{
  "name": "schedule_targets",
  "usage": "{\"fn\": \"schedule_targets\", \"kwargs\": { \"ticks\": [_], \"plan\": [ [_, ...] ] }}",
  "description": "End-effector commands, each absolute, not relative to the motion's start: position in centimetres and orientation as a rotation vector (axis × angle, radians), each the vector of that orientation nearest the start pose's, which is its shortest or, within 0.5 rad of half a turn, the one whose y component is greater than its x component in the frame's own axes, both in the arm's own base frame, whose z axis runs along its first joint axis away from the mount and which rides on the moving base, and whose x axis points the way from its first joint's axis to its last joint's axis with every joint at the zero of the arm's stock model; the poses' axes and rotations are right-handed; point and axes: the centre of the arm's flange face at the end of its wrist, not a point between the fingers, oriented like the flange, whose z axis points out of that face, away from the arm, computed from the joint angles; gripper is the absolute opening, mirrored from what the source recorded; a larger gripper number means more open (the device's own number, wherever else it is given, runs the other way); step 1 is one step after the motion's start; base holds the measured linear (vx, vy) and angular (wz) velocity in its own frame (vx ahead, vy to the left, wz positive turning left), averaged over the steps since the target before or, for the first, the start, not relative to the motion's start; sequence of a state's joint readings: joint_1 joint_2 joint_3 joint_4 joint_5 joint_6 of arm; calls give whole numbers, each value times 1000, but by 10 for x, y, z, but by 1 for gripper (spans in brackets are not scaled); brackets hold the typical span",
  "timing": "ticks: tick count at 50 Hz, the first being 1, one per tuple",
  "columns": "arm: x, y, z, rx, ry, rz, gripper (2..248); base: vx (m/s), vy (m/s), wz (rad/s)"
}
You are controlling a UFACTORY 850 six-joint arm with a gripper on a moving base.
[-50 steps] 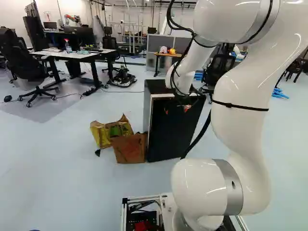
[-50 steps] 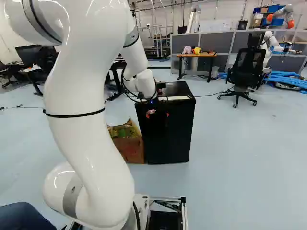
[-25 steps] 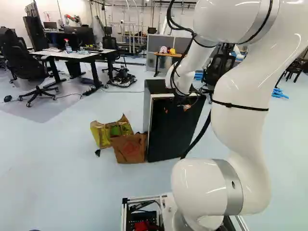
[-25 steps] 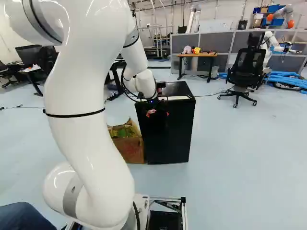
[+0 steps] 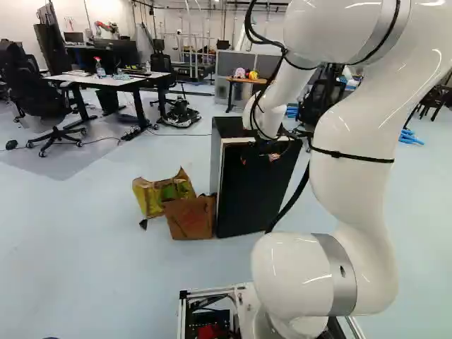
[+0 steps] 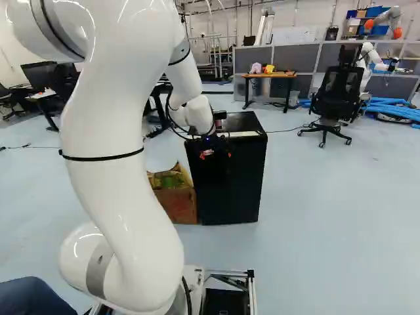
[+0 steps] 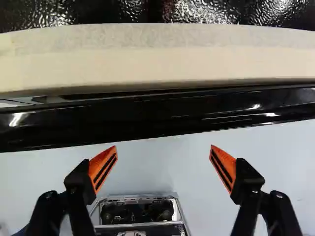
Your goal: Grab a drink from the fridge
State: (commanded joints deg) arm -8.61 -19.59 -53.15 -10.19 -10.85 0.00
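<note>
Fridge (image 6: 243,190), black and boxy, stands at twelve o'clock from the arm's base (image 5: 300,323), the pincer (image 6: 217,155) hanging close by its upper front edge, orange pads (image 7: 102,168) spread wide apart. A pale strip (image 7: 162,61) runs near that edge. At nine o'clock from the fridge slump a brown bag (image 5: 189,219) and yellow bag (image 5: 145,198); farther off, around one o'clock, stands an office chair (image 6: 338,95).

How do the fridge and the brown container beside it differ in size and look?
The fridge is clearly taller than the brown container. The fridge is black on its front, whereas the container is brown. The fridge has straight, crisp edges; the container's top edge is uneven. Both stand on the pale floor, close to each other.
</note>
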Motion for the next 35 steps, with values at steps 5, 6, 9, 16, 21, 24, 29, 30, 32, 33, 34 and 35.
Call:
{"fn": "schedule_targets", "kwargs": {
  "ticks": [5, 6, 9, 16, 21, 24, 29, 30, 32, 33, 34, 35],
  "plan": [
    [520, -82, 377, -3175, -29, -637, 247, 0, 0, 0],
    [521, -82, 377, -3174, -29, -639, 247, 0, 0, 0],
    [521, -82, 377, -3173, -29, -646, 247, 0, 0, 0],
    [522, -82, 377, -3169, -30, -663, 247, 0, 0, 0],
    [523, -82, 378, -3166, -31, -677, 247, 0, 0, 0],
    [523, -82, 378, -3164, -31, -688, 247, 0, 0, 0],
    [524, -82, 378, -3159, -32, -707, 247, 0, 0, 0],
    [524, -82, 378, -3158, -32, -711, 247, 0, 0, 0],
    [525, -82, 379, -3156, -33, -719, 247, 0, 0, 0],
    [525, -82, 379, -3155, -33, -724, 247, 0, 0, 0],
    [525, -82, 379, -3154, -33, -728, 247, 0, 0, 0],
    [525, -81, 379, -3153, -33, -732, 247, 0, 0, 0]
  ]
}}
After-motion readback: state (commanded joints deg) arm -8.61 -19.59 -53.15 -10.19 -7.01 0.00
